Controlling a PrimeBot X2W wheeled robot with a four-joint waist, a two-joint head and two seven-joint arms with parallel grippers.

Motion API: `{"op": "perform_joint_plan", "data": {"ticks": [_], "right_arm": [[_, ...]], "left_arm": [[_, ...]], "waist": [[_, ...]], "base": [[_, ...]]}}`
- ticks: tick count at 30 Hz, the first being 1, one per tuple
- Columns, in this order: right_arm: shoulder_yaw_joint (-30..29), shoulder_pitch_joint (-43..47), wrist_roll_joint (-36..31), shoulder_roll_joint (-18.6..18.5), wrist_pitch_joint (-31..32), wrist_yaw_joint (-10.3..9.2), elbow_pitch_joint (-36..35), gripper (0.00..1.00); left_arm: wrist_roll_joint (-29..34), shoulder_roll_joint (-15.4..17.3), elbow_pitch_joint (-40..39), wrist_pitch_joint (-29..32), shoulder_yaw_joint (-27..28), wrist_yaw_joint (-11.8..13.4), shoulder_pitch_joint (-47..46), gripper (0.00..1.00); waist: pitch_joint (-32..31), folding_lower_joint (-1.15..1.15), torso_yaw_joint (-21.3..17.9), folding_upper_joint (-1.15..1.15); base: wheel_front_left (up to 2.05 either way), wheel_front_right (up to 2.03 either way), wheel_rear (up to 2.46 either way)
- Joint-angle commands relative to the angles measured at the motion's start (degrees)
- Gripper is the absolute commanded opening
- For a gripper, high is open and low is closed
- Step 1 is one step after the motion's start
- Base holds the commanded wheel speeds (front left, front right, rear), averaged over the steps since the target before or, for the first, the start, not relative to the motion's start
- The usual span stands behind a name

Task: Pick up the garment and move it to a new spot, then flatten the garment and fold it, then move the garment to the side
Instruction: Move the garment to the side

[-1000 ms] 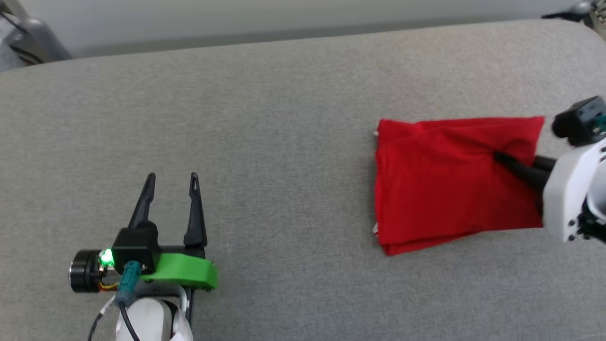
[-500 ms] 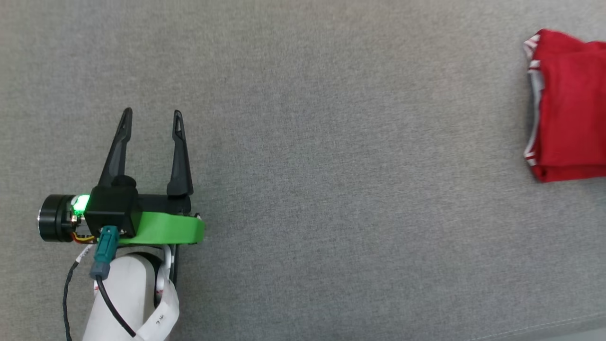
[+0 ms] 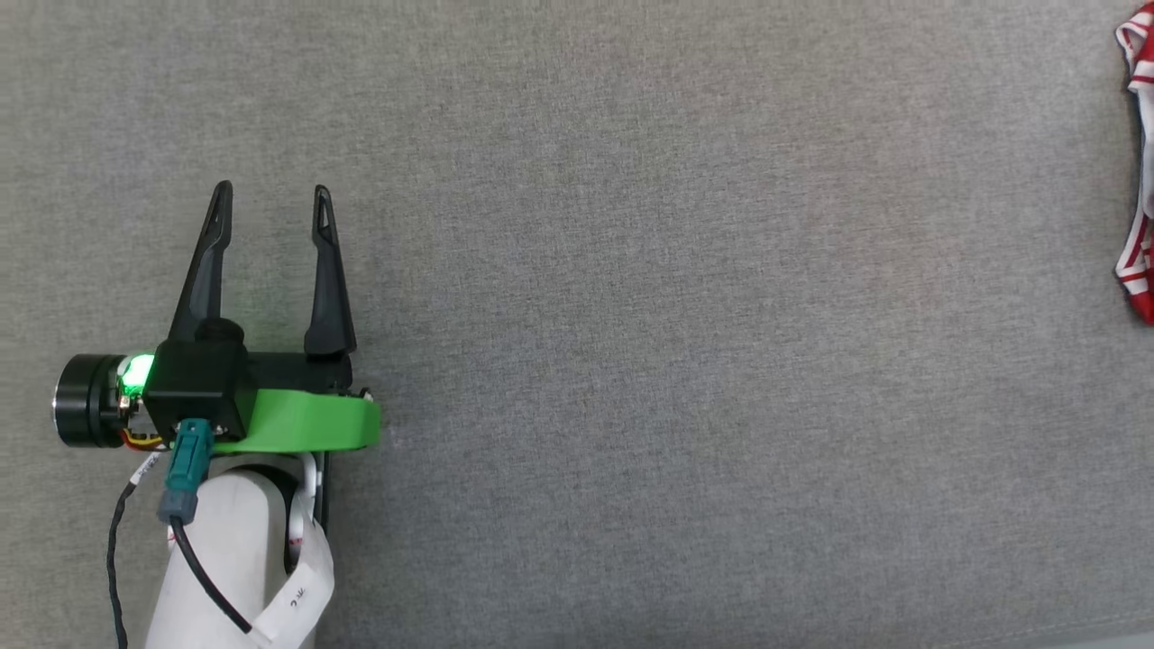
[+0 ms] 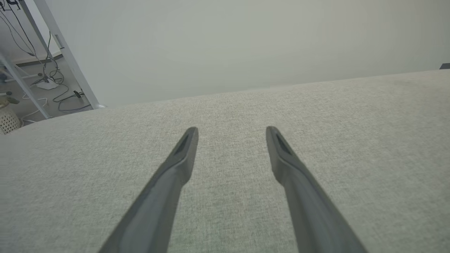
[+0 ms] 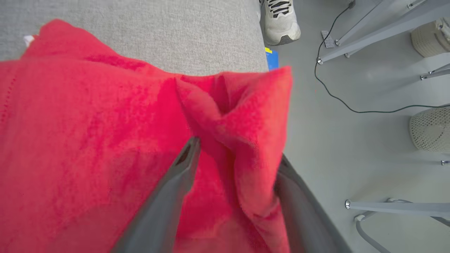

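Grey upholstery holds the garment, its ridge between parted fingers of the right gripper; the left gripper gapes empty. Likely the set-aside step; next, withdraw cleanly.

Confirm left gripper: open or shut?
Open: left gripper jaws stand wide apart over the grey surface, nothing between them.
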Motion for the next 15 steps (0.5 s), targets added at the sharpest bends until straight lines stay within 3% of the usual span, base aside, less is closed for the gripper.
{"op": "perform_joint_plan", "data": {"ticks": [1,7,10,15], "right_arm": [[-0.6,-0.6,-1.7,-0.3,-2.0,-0.06,0.3,1.00],[-4.1,-0.1,-8.3,1.3,-13.9,-0.06,-1.3,1.00],[-7.2,0.7,-11.9,4.4,-21.1,-0.06,-4.5,1.00],[-12.6,5.4,-17.4,12.6,-29.1,-0.06,-12.8,1.00]], "left_arm": [[0.3,-0.1,0.1,-0.3,-0.1,0.6,0.4,1.00],[-0.7,-0.8,1.1,-0.3,0.1,1.2,3.6,1.00],[-1.5,-1.0,1.9,-0.3,0.8,1.4,5.7,1.00],[-2.3,-1.6,2.5,-0.3,1.7,2.0,9.0,1.00]], "waist": [[-3.0,-0.01,0.0,0.00],[-9.1,-0.01,0.5,0.00],[-12.5,-0.01,0.9,0.00],[-17.3,-0.01,2.2,0.00]], "base": [[0.00,0.00,0.00],[0.00,0.00,0.00],[0.00,0.00,0.00],[0.00,0.00,0.00]]}}
